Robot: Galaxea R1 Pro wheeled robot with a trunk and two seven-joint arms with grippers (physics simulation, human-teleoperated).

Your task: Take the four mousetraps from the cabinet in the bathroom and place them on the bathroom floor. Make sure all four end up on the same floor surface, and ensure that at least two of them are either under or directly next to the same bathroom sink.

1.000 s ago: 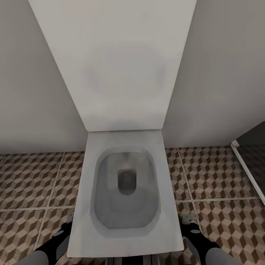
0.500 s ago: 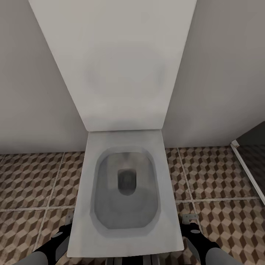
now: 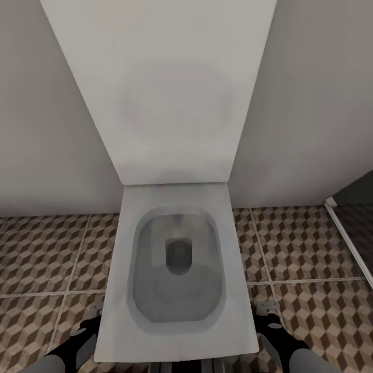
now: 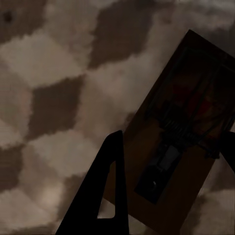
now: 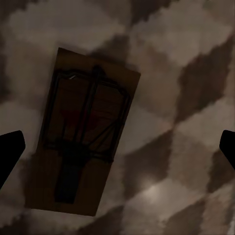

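Observation:
Two mousetraps lie flat on the cube-patterned bathroom floor [image 3: 46, 259], one on each side of a toilet. The left mousetrap [image 4: 183, 142] lies between and beyond the spread fingers of my left gripper [image 4: 169, 169], which is open. In the head view it can't be made out. My right gripper [image 5: 117, 147] is open too, fingers far apart over the right mousetrap [image 5: 81, 142], which can't be made out in the head view either. The cabinet and the bathroom sink are out of view.
A white toilet [image 3: 119, 290] with its lid raised stands straight ahead against a pale wall [image 3: 46, 129], between my two arms. At the far right a white door frame [image 3: 349, 243] borders a dark opening. Tiled floor stretches out on both sides of the toilet.
My left gripper has drawn back slightly toward me. The right gripper and the view have stayed still.

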